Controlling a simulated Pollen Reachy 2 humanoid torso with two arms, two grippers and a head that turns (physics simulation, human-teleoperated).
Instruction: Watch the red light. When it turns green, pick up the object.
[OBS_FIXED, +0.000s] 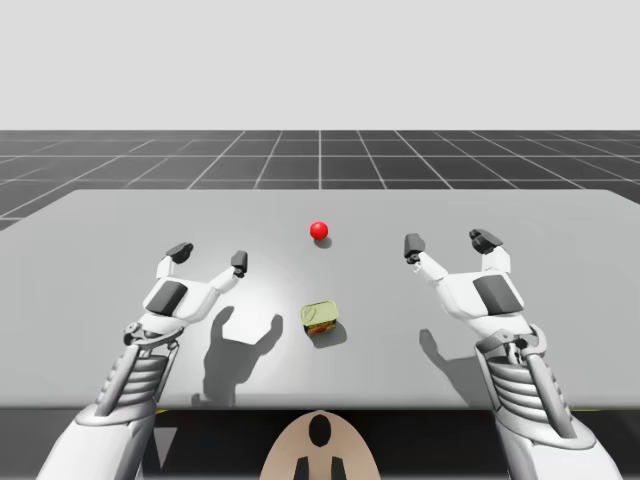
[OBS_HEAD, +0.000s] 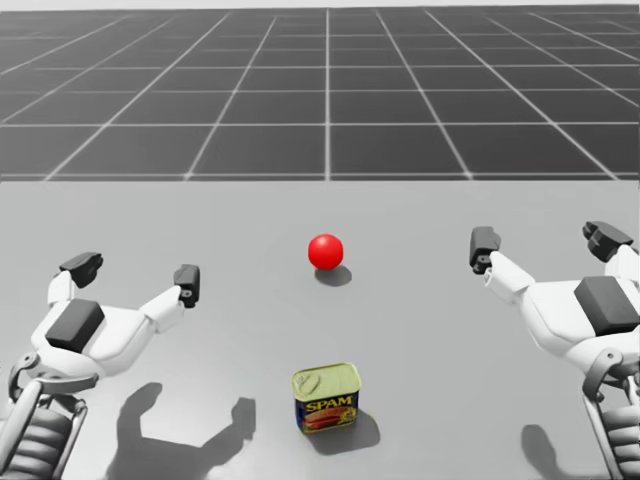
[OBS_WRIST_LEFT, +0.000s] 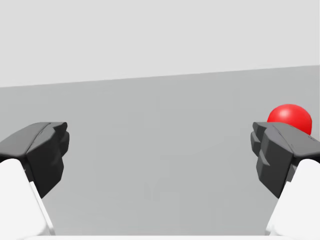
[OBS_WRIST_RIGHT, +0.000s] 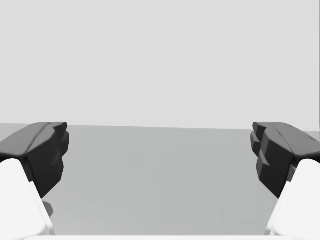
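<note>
Grey surface: the table (OBS_FIXED: 560, 260) carried the red light and one can, with both arms held above it.
Signal: the red light (OBS_HEAD: 325, 251), a small ball, sat at mid-width on the far side of the can and showed red, not green.
Object: the blue rectangular can (OBS_HEAD: 327, 397) stood near my edge of the table, between the two arms and touched by neither. It was almost in line with the light and closer to me.
Top face: its pale yellow lid faced up.
Long axis: the can's longer side ran roughly across the table from my left to my right, with its right end turned slightly away from me.
Facing: its broad printed side pointed towards me.
Left arm: the left gripper (OBS_FIXED: 209, 256) hovered left of the can and well apart from it. Its dark fingertips were spread wide with nothing between them.
Right arm: the right gripper (OBS_FIXED: 449, 243) hovered right of the can, also well apart. Its jaws were just as wide and held nothing.
Left wrist view: the light sat ahead of the gripper, just past one finger.
Right wrist view: bare table lay ahead between the spread fingers.
Shadows: each arm cast a dark shadow on the table close to my edge.
</note>
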